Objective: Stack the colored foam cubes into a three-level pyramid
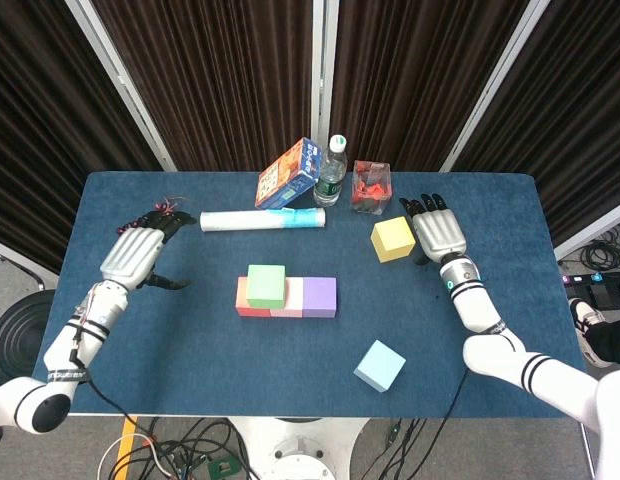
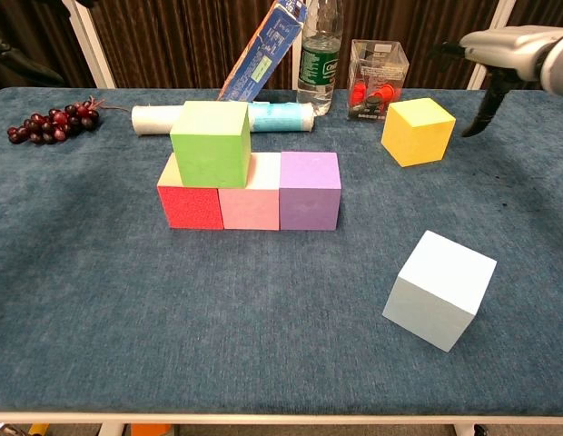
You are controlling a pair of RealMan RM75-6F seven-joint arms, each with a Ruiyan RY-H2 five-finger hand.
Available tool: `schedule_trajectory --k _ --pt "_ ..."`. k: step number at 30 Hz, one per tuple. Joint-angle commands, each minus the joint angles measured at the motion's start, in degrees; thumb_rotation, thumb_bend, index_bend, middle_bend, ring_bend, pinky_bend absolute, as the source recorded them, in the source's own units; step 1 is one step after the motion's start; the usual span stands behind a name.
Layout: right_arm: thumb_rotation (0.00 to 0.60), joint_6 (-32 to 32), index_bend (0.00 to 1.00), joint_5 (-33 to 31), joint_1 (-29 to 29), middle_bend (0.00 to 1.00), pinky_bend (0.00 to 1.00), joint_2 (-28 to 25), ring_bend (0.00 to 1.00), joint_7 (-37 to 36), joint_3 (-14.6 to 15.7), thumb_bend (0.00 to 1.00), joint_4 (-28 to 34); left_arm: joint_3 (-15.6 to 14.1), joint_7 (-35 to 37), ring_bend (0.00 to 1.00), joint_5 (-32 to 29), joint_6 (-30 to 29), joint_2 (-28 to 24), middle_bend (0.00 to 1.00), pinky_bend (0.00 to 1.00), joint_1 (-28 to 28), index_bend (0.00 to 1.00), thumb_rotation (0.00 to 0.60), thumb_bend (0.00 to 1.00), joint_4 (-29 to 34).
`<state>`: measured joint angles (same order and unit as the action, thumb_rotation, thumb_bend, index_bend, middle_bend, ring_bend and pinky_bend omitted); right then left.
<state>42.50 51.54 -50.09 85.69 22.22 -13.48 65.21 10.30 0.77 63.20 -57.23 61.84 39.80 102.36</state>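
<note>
We see the right hand, fingers spread and empty, beside the yellow cube; the left hand, likewise spread, hangs near the table's left edge.

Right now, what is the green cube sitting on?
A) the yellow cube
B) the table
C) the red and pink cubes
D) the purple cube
C. The green cube rests on top of the bottom row, straddling the red cube and the pink cube, not the purple cube.
</note>
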Motion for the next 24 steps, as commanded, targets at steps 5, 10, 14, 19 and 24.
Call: schedule_trajectory --k 5,10,14,19,24 --pt "0.6 -2.1 0.0 1.8 -2.3 0.17 0.0 4.8 0.0 -2.2 0.3 0.03 -6.9 0.6 1.0 0.16 0.4 -1.0 0.0 0.12 0.09 -1.2 0.17 0.6 0.06 -0.1" --pt "0.6 -3.3 0.0 5.6 -3.8 0.18 0.0 7.8 0.0 -5.5 0.5 0.03 -11.9 0.9 1.8 0.16 0.3 -0.7 -0.3 0.12 0.09 -1.7 0.17 0.6 0.06 -0.6" --pt "0.6 -4.4 0.0 7.7 -4.6 0.21 0.0 9.7 0.0 -7.7 0.7 0.05 -15.3 1.4 2.8 0.16 0.2 -0.8 -0.6 0.12 0.09 -2.2 0.17 0.6 0.06 -1.0" --pt "0.6 -3.8 0.0 10.3 -4.2 0.36 0.0 10.8 0.0 -10.9 1.2 0.15 -17.3 1.5 3.9 0.16 0.5 -0.5 -0.8 0.12 0.09 -3.0 0.17 0.6 0.06 -1.4" --pt "0.6 1.9 0.06 11.4 -0.5 0.46 0.0 6.4 0.03 -13.2 0.4 0.21 -9.3 1.6 4.9 0.16 1.2 -1.0 -1.0 0.12 0.09 -3.8 0.17 0.6 0.06 -1.7"
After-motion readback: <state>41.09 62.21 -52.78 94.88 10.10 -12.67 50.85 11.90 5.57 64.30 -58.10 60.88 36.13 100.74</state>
